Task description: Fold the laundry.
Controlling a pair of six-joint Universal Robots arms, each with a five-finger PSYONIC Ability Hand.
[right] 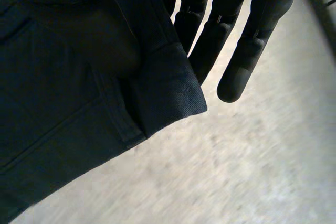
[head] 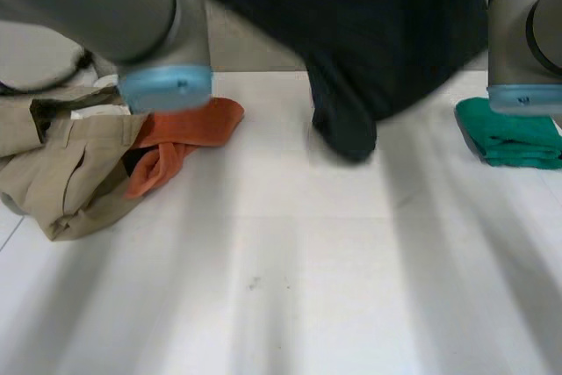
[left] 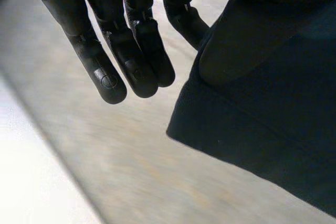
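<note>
There are four pieces of laundry: one dark navy cloth garment (head: pixel 369 32), one crumpled beige pair of trousers (head: pixel 61 173), one rumpled orange cloth (head: pixel 189 133) and one folded green cloth (head: pixel 514 138). There is one flat white table (head: pixel 290 287). There are two grey, blue-capped arms, the left arm (head: pixel 114 6) and the right arm (head: pixel 527 32). There are two black hands, the left hand (left: pixel 126 40) and the right hand (right: pixel 231 35).

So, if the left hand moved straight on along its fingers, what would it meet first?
Probably nothing near. Beyond the fingers of the left hand lies a blurred pale surface, and how far away it is remains unclear. The dark garment hangs beside the fingers, out of that line.
</note>
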